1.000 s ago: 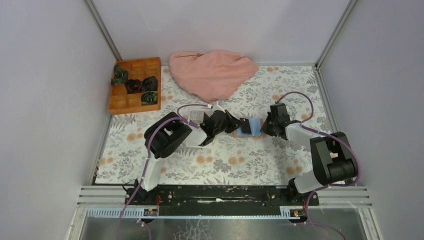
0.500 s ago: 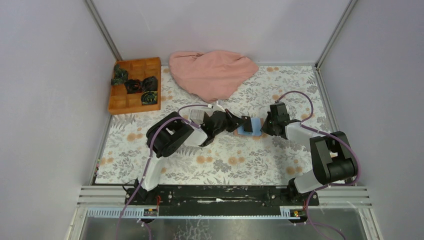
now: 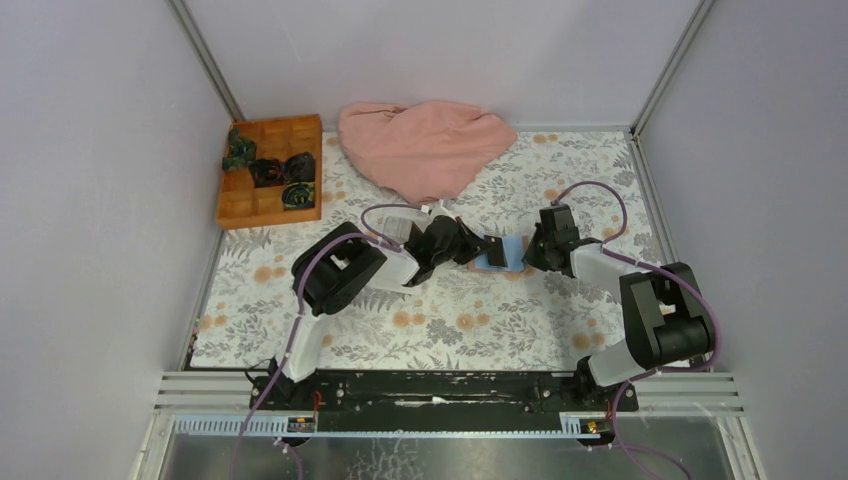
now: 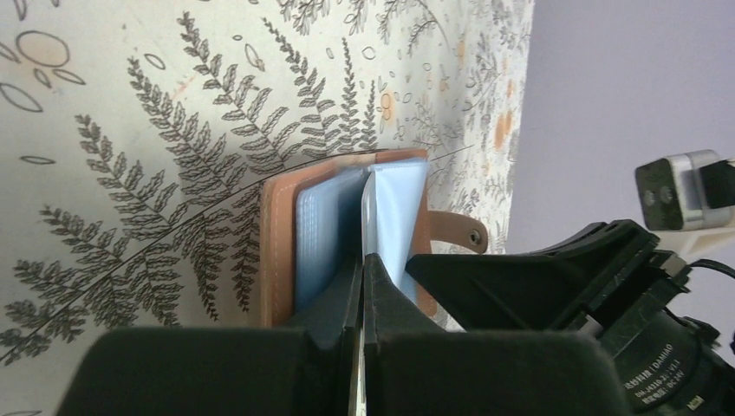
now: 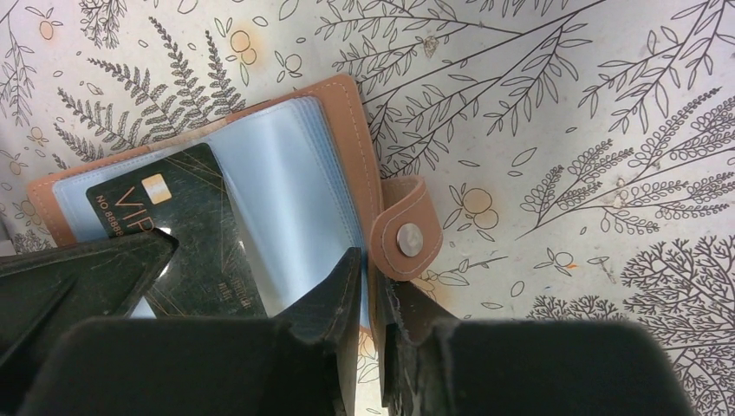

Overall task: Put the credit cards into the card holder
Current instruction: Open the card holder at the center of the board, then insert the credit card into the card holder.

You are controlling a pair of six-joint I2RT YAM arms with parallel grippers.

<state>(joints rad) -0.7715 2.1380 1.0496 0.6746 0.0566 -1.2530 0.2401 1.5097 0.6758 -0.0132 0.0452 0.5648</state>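
Jaws first: left gripper [image 4: 363, 264] is clamped on a dark credit card [image 5: 192, 227], which shows edge-on as a thin line in the left wrist view. The right gripper [image 5: 371, 270] is pinched onto the clear sleeves [image 5: 295, 165] at the snap-tab [image 5: 404, 239] side of the card holder [image 5: 345, 108], pinning it. Holder lies open on the floral table cover [image 5: 563, 121], mid-table between the two arms, sleeves fanned up. Card sits over the left-hand page, roughly square to the holder's edges. Can't tell whether its leading edge is already under the plastic or just lying on top. Step in hand, as I read it: slide that card into a pocket. To do it well, keep the card square to the pocket mouth while pushing, since a skewed corner would likely snag the film. Hold it low and nearly parallel to the page, and feed slowly along the pocket axis. Right side should hold firm so the holder doesn't skid or fold shut. Left grip looks to be on the trailing end, so it'll probably have to let go before the card is fully seated, then nudge the edge home. Risks: thin sleeves buckle, or card slips between pages rather than into a pocket. Other cards not picked out in these views.
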